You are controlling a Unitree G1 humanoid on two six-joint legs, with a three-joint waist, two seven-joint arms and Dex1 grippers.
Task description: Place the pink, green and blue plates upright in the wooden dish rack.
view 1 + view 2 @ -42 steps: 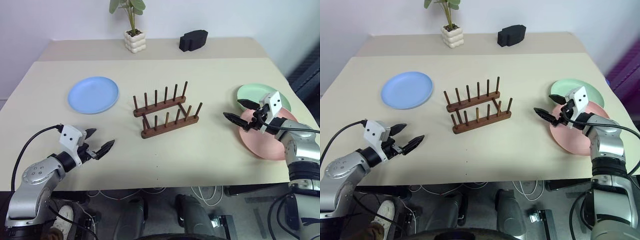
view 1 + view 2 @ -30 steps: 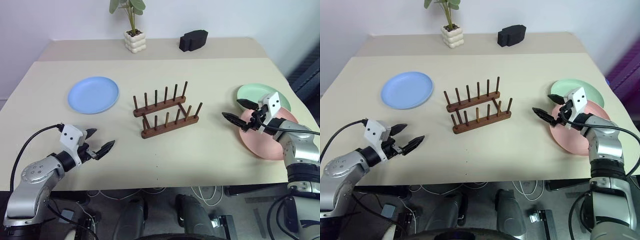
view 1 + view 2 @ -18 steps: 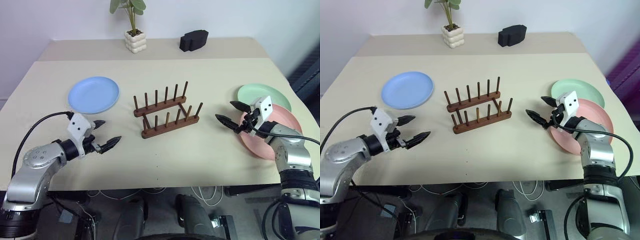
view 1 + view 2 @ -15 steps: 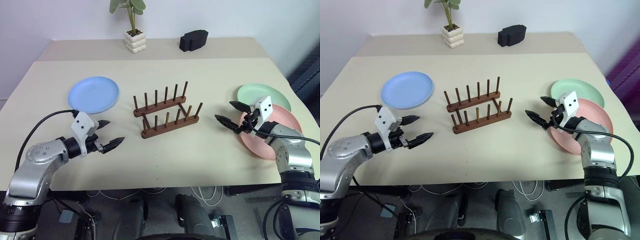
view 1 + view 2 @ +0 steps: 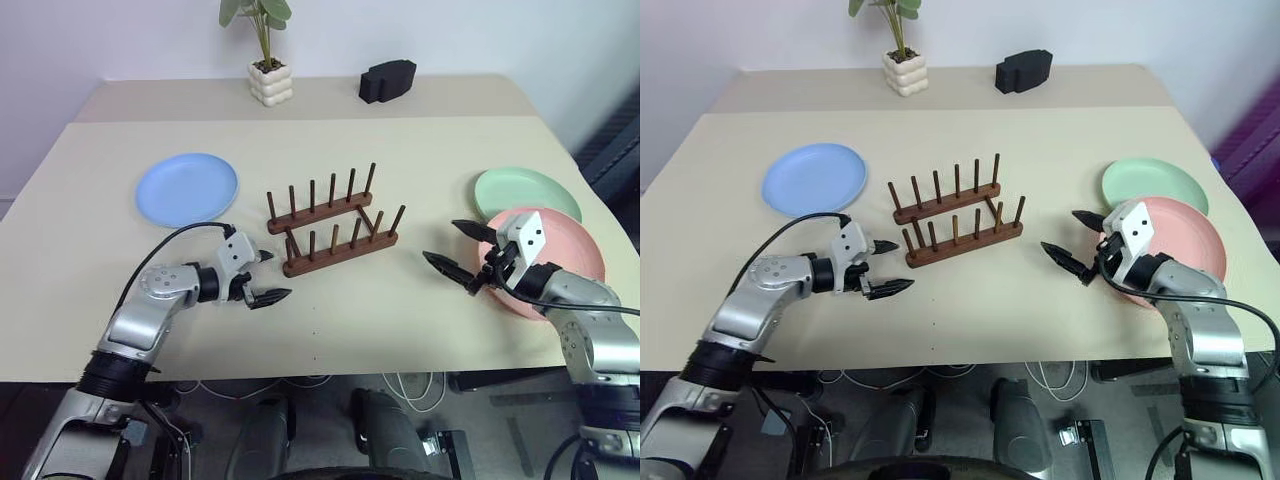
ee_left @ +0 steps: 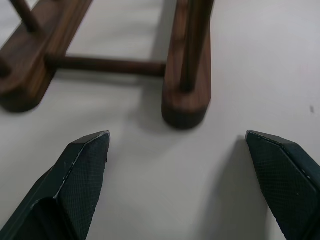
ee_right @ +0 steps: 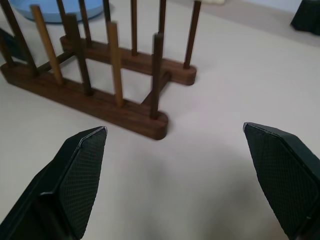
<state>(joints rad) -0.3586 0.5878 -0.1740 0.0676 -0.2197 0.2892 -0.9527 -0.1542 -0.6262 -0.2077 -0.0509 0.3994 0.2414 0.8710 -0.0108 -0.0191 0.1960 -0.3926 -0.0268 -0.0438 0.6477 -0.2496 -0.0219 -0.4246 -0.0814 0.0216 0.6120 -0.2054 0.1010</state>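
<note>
The wooden dish rack (image 5: 330,232) stands empty at the table's middle. Back left of it, the blue plate (image 5: 187,189) lies flat. At the right, the green plate (image 5: 525,190) lies flat with the pink plate (image 5: 570,245) in front of it, overlapping its near edge. My left gripper (image 5: 280,275) is open, just off the rack's near left end, with nothing between its fingers. In the left wrist view the rack's rail ends (image 6: 185,100) lie right ahead. My right gripper (image 5: 441,241) is open and empty, hanging by the pink plate's left edge and pointing at the rack (image 7: 115,107).
A potted plant (image 5: 267,60) and a black block (image 5: 386,80) stand on the raised strip at the table's far side. The table's front edge runs beneath both arms. Bare tabletop lies between the rack and each gripper.
My left gripper has swung right and forward from the near left of the table to the rack's left end. The right gripper has drawn back and slightly left. The plates and rack have not moved.
</note>
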